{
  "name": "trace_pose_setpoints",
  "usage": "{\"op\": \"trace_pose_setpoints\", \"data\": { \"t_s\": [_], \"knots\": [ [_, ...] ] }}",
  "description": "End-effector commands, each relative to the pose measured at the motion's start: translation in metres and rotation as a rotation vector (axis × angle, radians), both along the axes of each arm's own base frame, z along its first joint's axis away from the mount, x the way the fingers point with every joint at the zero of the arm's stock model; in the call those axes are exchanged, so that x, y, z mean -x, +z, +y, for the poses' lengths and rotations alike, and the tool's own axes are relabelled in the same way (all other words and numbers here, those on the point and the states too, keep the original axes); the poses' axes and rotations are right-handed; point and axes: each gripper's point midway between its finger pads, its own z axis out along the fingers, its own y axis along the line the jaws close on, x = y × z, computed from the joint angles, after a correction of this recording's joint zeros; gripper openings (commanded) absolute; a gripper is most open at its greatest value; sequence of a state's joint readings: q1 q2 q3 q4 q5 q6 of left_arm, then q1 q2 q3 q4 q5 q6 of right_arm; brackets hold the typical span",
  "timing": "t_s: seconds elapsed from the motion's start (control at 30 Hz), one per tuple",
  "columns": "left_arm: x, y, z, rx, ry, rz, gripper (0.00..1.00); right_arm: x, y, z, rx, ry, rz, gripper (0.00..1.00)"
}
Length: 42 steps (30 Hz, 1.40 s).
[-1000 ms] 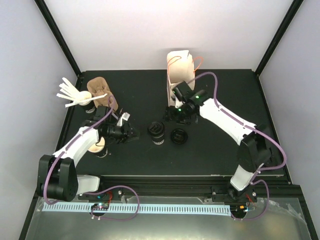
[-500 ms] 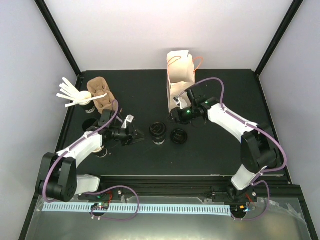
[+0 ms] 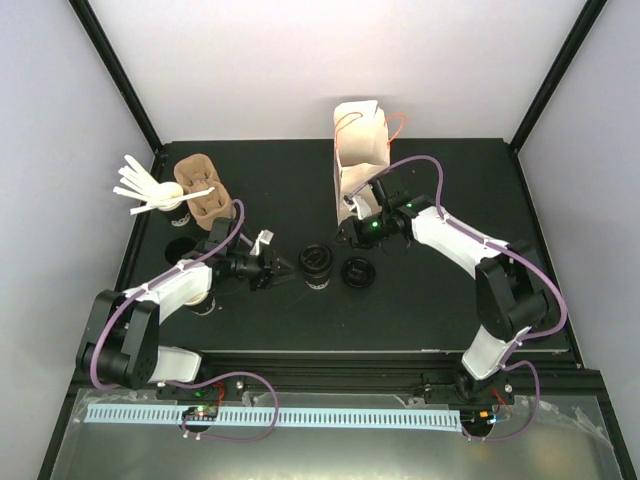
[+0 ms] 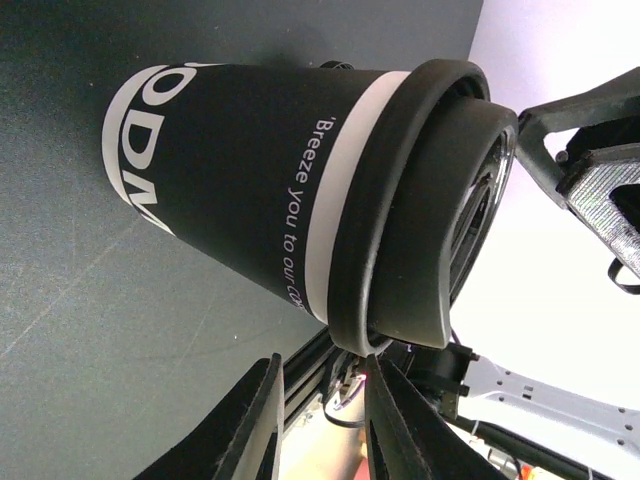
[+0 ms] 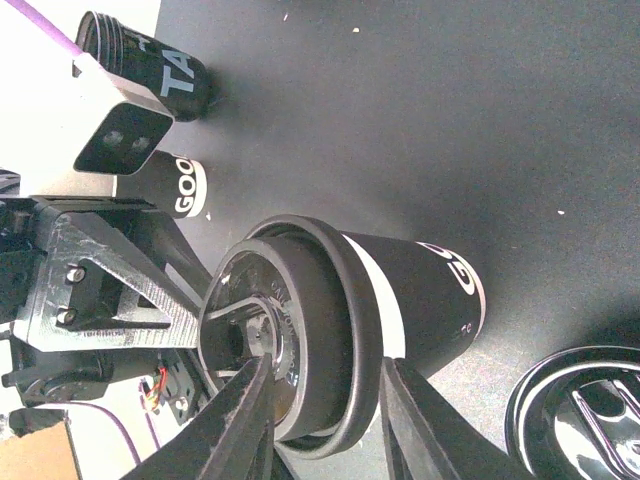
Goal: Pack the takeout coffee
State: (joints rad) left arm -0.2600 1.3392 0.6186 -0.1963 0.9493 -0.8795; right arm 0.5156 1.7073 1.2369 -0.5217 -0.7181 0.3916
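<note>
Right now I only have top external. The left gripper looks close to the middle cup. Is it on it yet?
Observer: No. In the left wrist view the left gripper has its fingers apart with nothing between them. The lidded cup stands just past their tips.
Operator: Lid seated?
Observer: It looks so. From the side, the lid runs parallel to the cup's white band, with no gap showing on that side.
Operator: And the right side?
Observer: In the right wrist view the right gripper has its fingers apart and looks down onto the lid's top. I can't tell whether they touch it.
</note>
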Motion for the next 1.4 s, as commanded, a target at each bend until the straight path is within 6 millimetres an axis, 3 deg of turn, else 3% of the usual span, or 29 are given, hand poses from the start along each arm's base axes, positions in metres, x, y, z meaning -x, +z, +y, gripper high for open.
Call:
{"op": "trace_pose_setpoints", "data": {
  "t_s": [0.0, 0.17, 0.67, 1.37],
  "knots": [
    [-0.007, 0.004, -0.005, 0.015, -0.002, -0.013, 0.25, 0.001, -0.011, -0.001, -0.001, 0.023, 0.010, 0.30],
    [-0.011, 0.003, -0.007, 0.017, -0.011, -0.009, 0.24, 0.001, -0.018, -0.001, 0.016, 0.023, 0.022, 0.25],
    [-0.017, 0.010, -0.010, 0.033, -0.020, -0.022, 0.24, 0.002, -0.031, 0.001, 0.020, 0.034, 0.058, 0.24],
    [-0.022, 0.019, -0.010, 0.042, -0.001, -0.059, 0.19, -0.002, -0.031, 0.007, 0.001, 0.044, 0.069, 0.24]
  ]
}}
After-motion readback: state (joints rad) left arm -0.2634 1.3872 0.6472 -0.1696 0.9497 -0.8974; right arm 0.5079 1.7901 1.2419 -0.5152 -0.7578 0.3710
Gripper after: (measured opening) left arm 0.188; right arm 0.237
